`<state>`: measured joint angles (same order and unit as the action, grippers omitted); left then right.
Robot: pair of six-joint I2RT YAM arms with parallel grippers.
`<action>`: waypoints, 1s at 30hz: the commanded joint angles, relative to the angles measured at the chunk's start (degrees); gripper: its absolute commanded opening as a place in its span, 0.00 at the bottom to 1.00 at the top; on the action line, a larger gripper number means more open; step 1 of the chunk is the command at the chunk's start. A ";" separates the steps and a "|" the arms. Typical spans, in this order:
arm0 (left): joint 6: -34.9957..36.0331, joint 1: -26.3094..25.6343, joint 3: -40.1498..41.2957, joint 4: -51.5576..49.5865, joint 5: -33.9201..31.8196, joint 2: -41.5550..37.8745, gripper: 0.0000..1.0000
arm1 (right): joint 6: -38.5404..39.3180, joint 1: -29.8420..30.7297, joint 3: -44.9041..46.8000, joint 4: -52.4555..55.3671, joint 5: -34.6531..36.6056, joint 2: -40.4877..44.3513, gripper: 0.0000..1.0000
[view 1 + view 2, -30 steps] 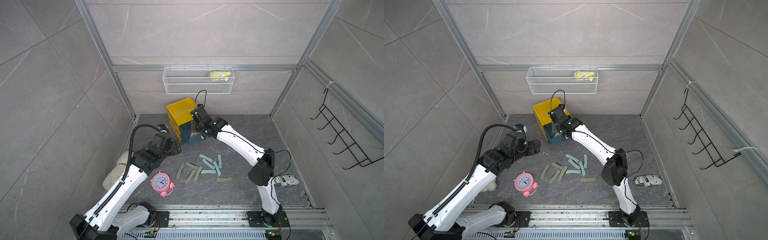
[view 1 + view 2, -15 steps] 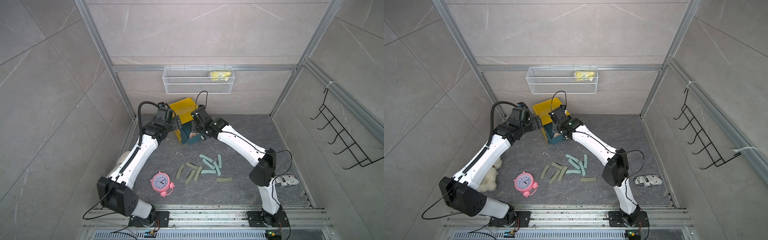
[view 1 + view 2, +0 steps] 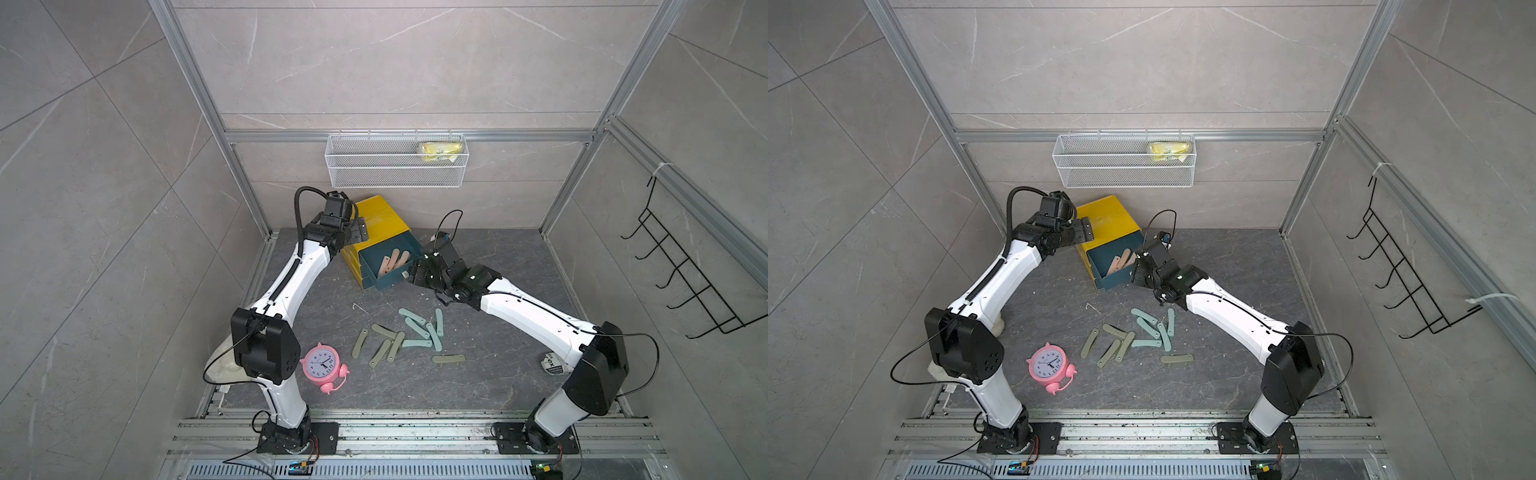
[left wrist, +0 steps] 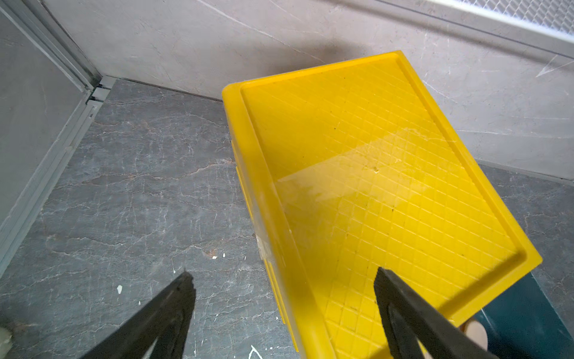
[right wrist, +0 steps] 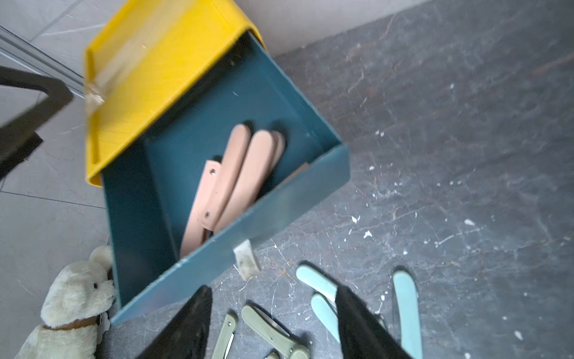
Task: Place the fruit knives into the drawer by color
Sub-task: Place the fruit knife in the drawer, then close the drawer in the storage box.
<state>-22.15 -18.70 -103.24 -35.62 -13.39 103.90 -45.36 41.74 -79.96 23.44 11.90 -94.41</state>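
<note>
Well: drawer (image 3: 381, 226) on dark marbled floor (image 3: 519, 257) (white-flecked), tiled walls (image 3: 374, 62).

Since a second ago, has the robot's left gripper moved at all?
Yes. The left gripper has travelled away from the pink clock toward the back wall, ending beside the yellow drawer chest.

case (image 4: 372, 174) was yellow (diamond-grid top) | drawer (image 5: 186, 149) dark teal | knives (image 5: 248, 174) in it pink | loose knives (image 3: 417, 343) olive and pale teal | clock (image 3: 322, 365) pink | floor (image 3: 519, 249) veined grey

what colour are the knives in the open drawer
The knives are salmon pink, clearest in the right wrist view.
</note>
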 commanded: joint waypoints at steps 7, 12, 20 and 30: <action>3.19 0.14 -5.75 -5.70 0.45 5.26 0.94 | -8.06 -1.78 0.64 -12.49 -5.16 -5.18 0.70; 3.50 0.10 -5.15 -5.52 0.99 5.77 0.93 | -9.17 -2.35 -4.82 -13.43 -5.90 -10.88 0.70; 3.71 0.09 -4.29 -5.41 1.78 6.41 0.93 | -12.64 -3.34 -12.11 -19.47 -7.91 -19.24 0.70; 3.73 0.09 -2.60 -5.08 2.90 6.32 0.93 | -17.36 -3.68 -19.22 -21.23 -9.77 -26.74 0.70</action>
<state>-20.32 -18.70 -107.24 -38.20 -12.03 109.14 -60.49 38.17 -97.49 4.60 2.85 -119.28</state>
